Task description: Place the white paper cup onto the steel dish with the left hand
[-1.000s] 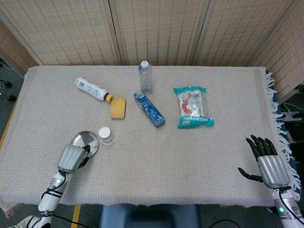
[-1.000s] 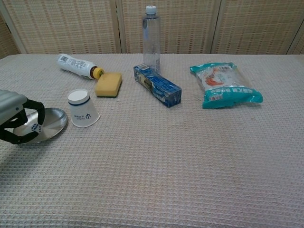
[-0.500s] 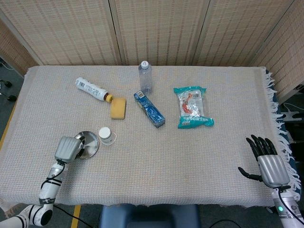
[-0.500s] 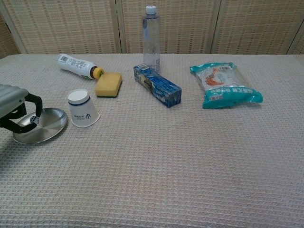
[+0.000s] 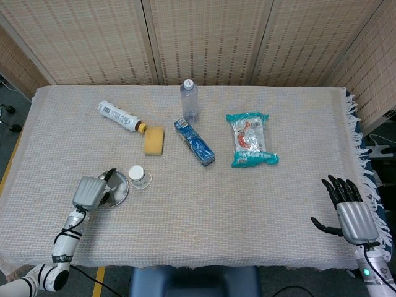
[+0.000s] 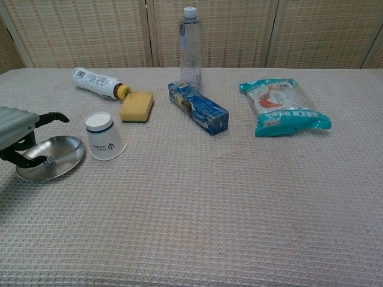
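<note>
Dish: the steel dish [image 6: 51, 158] lies near the table's [image 5: 204, 210] front left; a small white die with black dots is in it, the left hand's dark fingertips [image 6: 52, 118] above its left part.
Cup: the white cup [image 6: 105, 137] stands upside down on the cloth just right of the dish, close to its rim, not on it. Whether cup and rim touch I cannot tell.
Bottle: the clear bottle [image 6: 191, 49] stands upright at the back middle, cap on; what it holds cannot be made out.
Tube: a white tube [image 6: 96, 82] with a yellow cap lies on its side at back left, cap end beside the sponge [image 6: 136, 106].
Box: a blue box [image 6: 198, 108] lies slantwise in front of the bottle.
Packet: a teal packet [image 6: 282, 106] lies flat to the right of the box.
Left hand: the left hand [image 5: 91, 190] hovers over the dish's left edge, back of the hand up, fingers parted and reaching toward the cup, holding nothing.
Right hand: the right hand [image 5: 349, 210] sits at the table's front right corner, well apart from everything, fingers spread and pointing away from the robot, holding nothing.
</note>
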`<state>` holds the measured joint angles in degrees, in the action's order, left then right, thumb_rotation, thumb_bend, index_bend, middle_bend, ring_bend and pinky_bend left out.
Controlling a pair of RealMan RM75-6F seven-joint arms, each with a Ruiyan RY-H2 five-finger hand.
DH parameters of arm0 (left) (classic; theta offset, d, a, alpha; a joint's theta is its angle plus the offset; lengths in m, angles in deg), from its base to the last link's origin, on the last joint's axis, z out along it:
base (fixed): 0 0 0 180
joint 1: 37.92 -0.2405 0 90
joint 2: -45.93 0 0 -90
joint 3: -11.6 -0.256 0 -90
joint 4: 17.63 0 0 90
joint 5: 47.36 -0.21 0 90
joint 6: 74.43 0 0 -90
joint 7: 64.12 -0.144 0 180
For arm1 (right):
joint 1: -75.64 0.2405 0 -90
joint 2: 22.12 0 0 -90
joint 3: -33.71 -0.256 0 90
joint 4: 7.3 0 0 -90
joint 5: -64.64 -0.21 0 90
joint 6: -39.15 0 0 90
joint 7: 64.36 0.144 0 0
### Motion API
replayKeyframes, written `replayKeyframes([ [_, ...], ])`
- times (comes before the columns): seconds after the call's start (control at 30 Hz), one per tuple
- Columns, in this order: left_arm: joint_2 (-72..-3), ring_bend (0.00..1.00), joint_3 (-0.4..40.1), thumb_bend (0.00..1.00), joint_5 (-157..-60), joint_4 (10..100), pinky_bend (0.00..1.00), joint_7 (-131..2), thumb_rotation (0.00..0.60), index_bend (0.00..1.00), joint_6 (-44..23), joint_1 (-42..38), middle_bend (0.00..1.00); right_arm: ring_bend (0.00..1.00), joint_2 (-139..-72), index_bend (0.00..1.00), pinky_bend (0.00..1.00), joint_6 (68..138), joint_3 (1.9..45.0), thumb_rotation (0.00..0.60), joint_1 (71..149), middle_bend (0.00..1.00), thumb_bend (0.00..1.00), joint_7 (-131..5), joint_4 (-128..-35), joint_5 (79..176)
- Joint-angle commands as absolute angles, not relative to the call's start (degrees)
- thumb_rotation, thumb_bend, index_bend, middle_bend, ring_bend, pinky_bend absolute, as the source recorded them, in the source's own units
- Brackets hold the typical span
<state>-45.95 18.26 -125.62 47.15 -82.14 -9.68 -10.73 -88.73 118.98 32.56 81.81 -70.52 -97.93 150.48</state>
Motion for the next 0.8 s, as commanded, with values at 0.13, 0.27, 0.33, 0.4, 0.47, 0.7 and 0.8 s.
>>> replayKeyframes([
  [0.13, -41.1, 0.85, 17.3, 0.33, -129.8, 55.8, 0.98, -81.8, 0.6, 0.01, -1.2, -13.6, 0.89, 0.0, -88.6, 0.0, 0.0, 118.7, 32.6, 0.356, 81.8, 0.0, 0.15, -70.2, -98.0, 150.4],
  [0.27, -36.8, 0.26, 17.3, 0.33, -131.7, 62.2, 0.58, -76.5, 0.6, 0.0, 0.4, -14.1, 0.34, 0.0, -88.7, 0.0, 0.0, 118.1, 32.8, 0.355, 82.1, 0.0, 0.15, -69.9, -97.9, 150.5],
  [0.33, -35.8, 0.08, 17.6, 0.33, -132.5, 63.4, 0.43, -77.8, 0.6, 0.0, 0.1, -13.3, 0.13, 0.0, -88.7, 0.0, 0.0, 118.0, 32.8, 0.355, 82.2, 0.0, 0.15, -70.0, -97.9, 150.6],
  [0.4, -35.9, 0.02, 17.7, 0.33, -132.6, 63.8, 0.35, -81.2, 0.6, 0.0, -1.4, -12.1, 0.05, 0.0, -88.8, 0.0, 0.0, 117.9, 32.9, 0.355, 82.3, 0.0, 0.15, -70.1, -98.0, 150.9],
  [0.47, -36.2, 0.0, 17.9, 0.33, -131.4, 64.5, 0.29, -82.3, 0.6, 0.0, -4.3, -10.8, 0.01, 0.0, -88.9, 0.0, 0.0, 118.0, 33.0, 0.356, 82.3, 0.0, 0.15, -70.1, -98.0, 151.2],
  [0.7, -40.8, 0.0, 20.6, 0.32, -128.7, 62.9, 0.17, -87.5, 0.6, 0.0, -10.1, -5.1, 0.0, 0.0, -89.2, 0.0, 0.0, 117.8, 33.3, 0.355, 82.5, 0.0, 0.15, -70.3, -98.1, 151.7],
  [0.8, -42.5, 0.0, 20.9, 0.32, -128.0, 62.4, 0.12, -88.2, 0.6, 0.0, -12.1, -3.4, 0.0, 0.0, -89.2, 0.0, 0.0, 118.5, 33.2, 0.355, 82.3, 0.0, 0.15, -70.2, -97.9, 151.9],
])
